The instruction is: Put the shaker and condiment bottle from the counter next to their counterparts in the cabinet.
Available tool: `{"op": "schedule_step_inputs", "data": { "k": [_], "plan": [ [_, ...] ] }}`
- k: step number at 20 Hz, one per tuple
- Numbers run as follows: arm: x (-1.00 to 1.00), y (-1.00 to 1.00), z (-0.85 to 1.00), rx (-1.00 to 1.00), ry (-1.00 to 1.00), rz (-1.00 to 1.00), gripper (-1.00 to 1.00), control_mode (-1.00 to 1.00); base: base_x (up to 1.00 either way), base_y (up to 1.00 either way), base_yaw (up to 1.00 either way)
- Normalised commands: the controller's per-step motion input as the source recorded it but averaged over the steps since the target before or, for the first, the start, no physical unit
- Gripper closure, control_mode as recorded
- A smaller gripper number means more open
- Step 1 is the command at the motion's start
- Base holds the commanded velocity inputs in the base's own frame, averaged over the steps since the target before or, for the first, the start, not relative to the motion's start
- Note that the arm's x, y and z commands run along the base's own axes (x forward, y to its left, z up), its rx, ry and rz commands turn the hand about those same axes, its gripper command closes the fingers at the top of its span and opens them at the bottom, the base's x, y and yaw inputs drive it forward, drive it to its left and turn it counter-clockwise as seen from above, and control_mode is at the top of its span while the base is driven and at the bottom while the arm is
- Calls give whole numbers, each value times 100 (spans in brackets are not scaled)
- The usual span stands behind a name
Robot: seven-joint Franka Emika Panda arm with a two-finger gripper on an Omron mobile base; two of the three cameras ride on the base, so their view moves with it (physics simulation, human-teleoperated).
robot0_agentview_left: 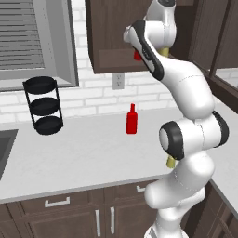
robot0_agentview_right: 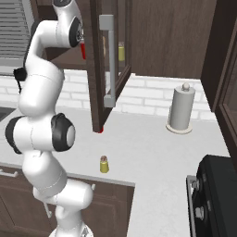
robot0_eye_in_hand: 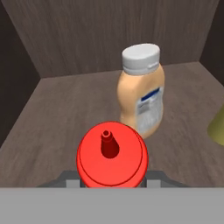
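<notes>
Arm: reaches up from the base into the open cabinet (robot0_agentview_left: 109, 42), with the wrist at the level of the cabinet's bottom shelf.
Gripper (robot0_eye_in_hand: 111, 181): jaws pressed against the two sides of the condiment bottle (robot0_eye_in_hand: 111, 158), pinching it; the hand view looks down on the bottle's red shoulder and narrow nozzle.
Condiment bottle, place: inside the cabinet, over the front part of the shelf floor; whether its base touches the shelf cannot be told. In the left base view a red sliver of it shows beside the wrist at the cabinet's lower edge.
Counterpart bottle (robot0_eye_in_hand: 141, 98): tan-orange with pale cap and light label, upright on the shelf, just behind the condiment bottle and toward the right side of the hand view; apart from it.
Counterpart shaker (robot0_eye_in_hand: 217, 127): a yellow-green edge at the right side of the shelf; seen through the glass of the cabinet door (robot0_agentview_right: 113, 60) in the right base view.
Shaker (robot0_agentview_right: 104, 164): upright on the counter (robot0_agentview_left: 93, 155), near its front edge, just beside the arm's lower links.
Taller red bottle (robot0_agentview_left: 132, 120): upright on the counter toward the back wall, below the cabinet.
Tiered rack (robot0_agentview_left: 43, 105): black, at the counter's back edge, left part.
Paper towel holder (robot0_agentview_right: 180, 109): at the back edge, right of the cabinet door.
Stove (robot0_agentview_right: 215, 194): at the counter's right end.
</notes>
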Motion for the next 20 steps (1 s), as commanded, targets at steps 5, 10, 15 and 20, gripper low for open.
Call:
{"op": "schedule_step_inputs", "data": {
  "k": [5,10,15,20],
  "plan": [
    [28,0,0,0,0,0,100,-100,0,0,0],
    [25,0,0,0,0,0,100,-100,0,0,0],
    [28,0,0,0,0,0,100,-100,0,0,0],
    [21,0,-2,0,0,0,100,-100,0,0,0]
  ]
}}
